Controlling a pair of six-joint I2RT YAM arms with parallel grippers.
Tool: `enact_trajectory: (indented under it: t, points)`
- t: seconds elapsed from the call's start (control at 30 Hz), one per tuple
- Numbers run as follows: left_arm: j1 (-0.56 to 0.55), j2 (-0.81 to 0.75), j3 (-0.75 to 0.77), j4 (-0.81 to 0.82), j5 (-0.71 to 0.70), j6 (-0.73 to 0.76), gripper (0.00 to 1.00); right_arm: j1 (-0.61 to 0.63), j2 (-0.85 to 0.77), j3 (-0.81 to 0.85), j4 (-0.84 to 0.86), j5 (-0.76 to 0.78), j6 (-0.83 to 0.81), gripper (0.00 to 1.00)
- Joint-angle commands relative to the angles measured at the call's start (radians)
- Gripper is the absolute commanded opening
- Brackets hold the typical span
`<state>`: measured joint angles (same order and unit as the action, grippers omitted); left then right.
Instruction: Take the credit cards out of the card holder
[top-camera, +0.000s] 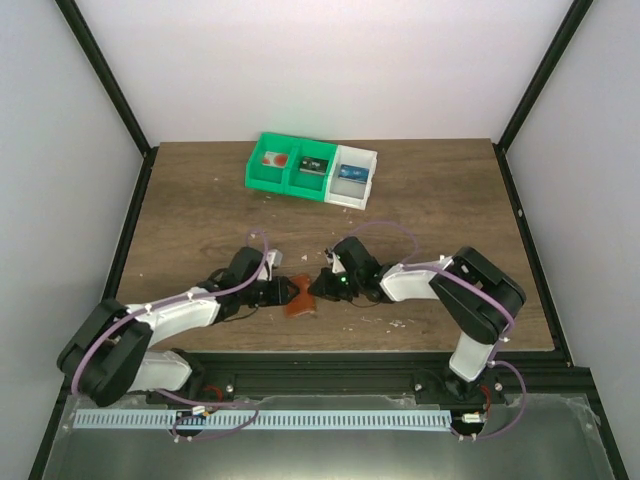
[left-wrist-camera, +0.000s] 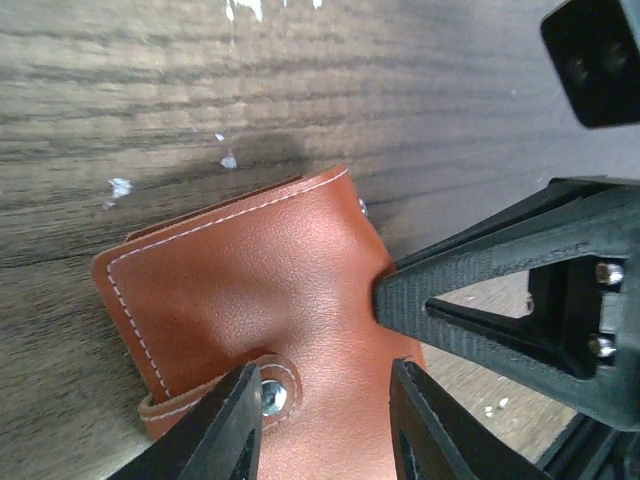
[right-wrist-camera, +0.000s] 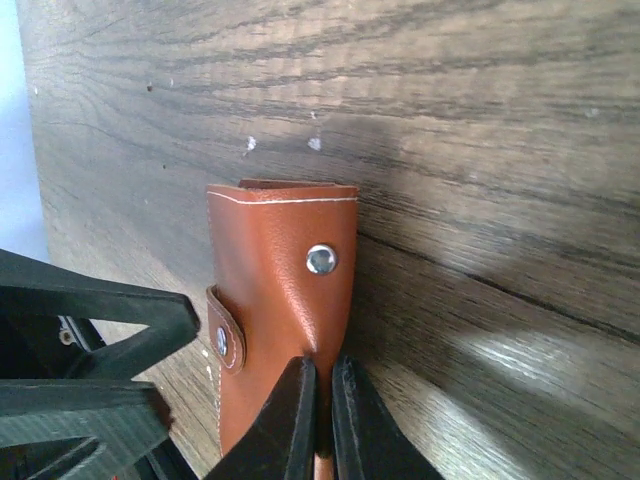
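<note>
Card holder (right-wrist-camera: 280, 300) snapped shut. Right jaws pinch its edge; left jaws spread astride snap (left-wrist-camera: 272, 397). Best unsnap first.

Brown card holder (left-wrist-camera: 250, 290) folded shut, wood table (left-wrist-camera: 300, 90) under it. White stitches run round edge. Little strap with shiny snap (left-wrist-camera: 271, 396) near bottom. Left gripper (left-wrist-camera: 322, 388) right over it, two black fingers (left-wrist-camera: 225, 435) spread apart, snap between them. Right gripper (left-wrist-camera: 388, 298) pokes in from right, tip touching card holder's edge (looks like a black triangle). Few white crumbs (left-wrist-camera: 120, 187) on table.
</note>
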<state>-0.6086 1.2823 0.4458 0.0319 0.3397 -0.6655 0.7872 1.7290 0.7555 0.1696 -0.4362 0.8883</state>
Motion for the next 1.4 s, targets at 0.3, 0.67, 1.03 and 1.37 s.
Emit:
enact_trajectory:
  t: [0.3, 0.67, 1.03, 1.37]
  points:
    - [-0.080, 0.125, 0.082, -0.082, -0.141, 0.091, 0.34, 0.009, -0.013, -0.082, 0.086, 0.030, 0.069, 0.01]
    - [-0.132, 0.077, 0.175, -0.274, -0.311, 0.194, 0.32, 0.009, -0.019, -0.111, 0.123, 0.034, 0.074, 0.00]
    - [-0.240, 0.141, 0.251, -0.343, -0.427, 0.236, 0.35, 0.009, -0.020, -0.118, 0.139, 0.032, 0.073, 0.00]
    - [-0.309, 0.231, 0.300, -0.414, -0.566, 0.233, 0.40, 0.009, -0.015, -0.125, 0.148, 0.031, 0.070, 0.01]
